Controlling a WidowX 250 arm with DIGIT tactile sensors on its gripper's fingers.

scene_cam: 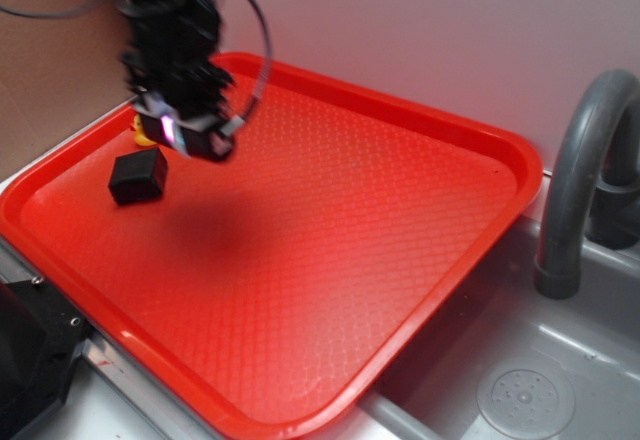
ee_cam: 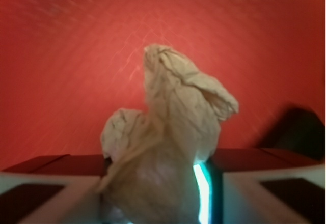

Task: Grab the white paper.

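The white paper (ee_cam: 168, 132) is a crumpled wad with creased folds, pinched between my two jaws in the wrist view and sticking up past them over the red tray (ee_cam: 76, 56). In the exterior view my gripper (scene_cam: 190, 138) hangs above the tray's back left part, shut on the paper; only a pale sliver of the paper shows there. The gripper looks raised off the tray, with its shadow on the tray surface (scene_cam: 215, 230) below it.
A black block (scene_cam: 138, 176) lies on the tray just left of and below the gripper, and shows dark at the wrist view's right edge (ee_cam: 300, 130). A yellow duck (scene_cam: 143, 132) peeks out behind the gripper. A grey sink (scene_cam: 530, 380) and faucet (scene_cam: 580, 180) stand right of the tray (scene_cam: 480, 250).
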